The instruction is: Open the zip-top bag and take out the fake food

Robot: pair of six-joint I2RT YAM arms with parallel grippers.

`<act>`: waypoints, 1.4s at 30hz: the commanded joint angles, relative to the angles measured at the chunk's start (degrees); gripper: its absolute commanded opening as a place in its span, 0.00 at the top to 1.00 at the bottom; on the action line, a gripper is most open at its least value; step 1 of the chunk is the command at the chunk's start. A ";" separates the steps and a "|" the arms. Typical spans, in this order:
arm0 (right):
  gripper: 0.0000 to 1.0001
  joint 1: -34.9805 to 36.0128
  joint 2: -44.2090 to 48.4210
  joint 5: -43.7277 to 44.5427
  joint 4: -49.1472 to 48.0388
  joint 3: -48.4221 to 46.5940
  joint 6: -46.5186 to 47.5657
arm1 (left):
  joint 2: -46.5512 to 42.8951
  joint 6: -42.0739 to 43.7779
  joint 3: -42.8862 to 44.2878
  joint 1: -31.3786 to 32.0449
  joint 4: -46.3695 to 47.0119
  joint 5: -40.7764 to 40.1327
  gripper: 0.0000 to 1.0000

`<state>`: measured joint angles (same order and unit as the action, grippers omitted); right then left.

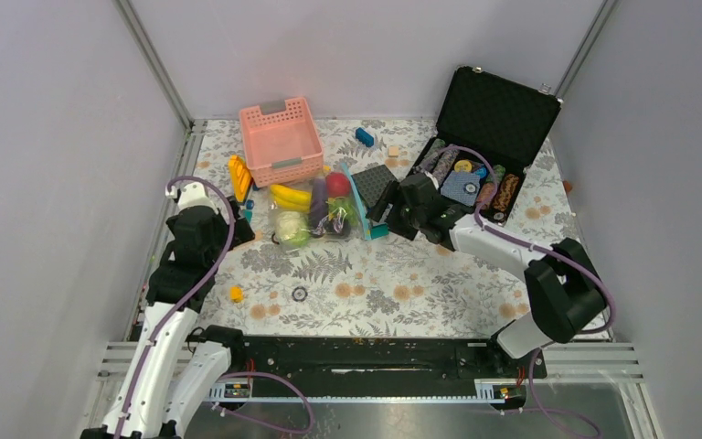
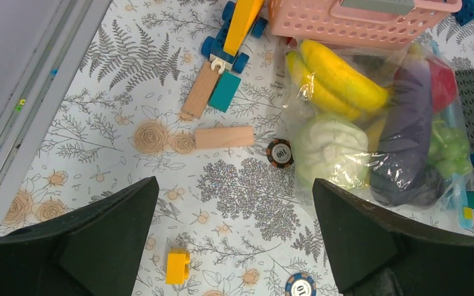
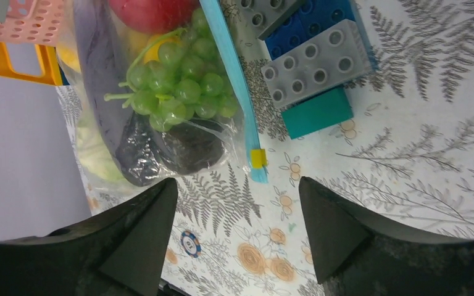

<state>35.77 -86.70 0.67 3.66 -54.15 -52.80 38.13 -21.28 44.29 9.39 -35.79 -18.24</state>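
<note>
The table (image 1: pixel 439 311) is covered with a pale cloth (image 2: pixel 247 191) printed with grey ferns, leaves and small orange flowers. Three plain walls of a light grey-lilac colour close it in: the back wall (image 1: pixel 366 46), the left wall (image 1: pixel 46 165) and the right wall (image 1: pixel 667 137). In the back corners, where the walls meet, stand the left corner profile (image 1: pixel 151 59) and the right corner profile (image 1: pixel 587 44), both of bare metal. A grey metal strip (image 2: pixel 37 98) runs along the left edge of the cloth. At the near edge lies a black plate (image 1: pixel 375 352), and in front of it a toothed rail (image 1: pixel 366 396). The light is soft and even.
</note>
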 commanded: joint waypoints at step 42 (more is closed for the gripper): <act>1.00 1.84 2.94 -7.76 -14.58 8.76 3.50 | -2.87 1.50 2.19 -0.03 1.43 4.39 0.04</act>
<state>36.88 -93.21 -7.57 -16.21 -45.65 -59.53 34.68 -20.36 44.66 9.39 -36.45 -16.34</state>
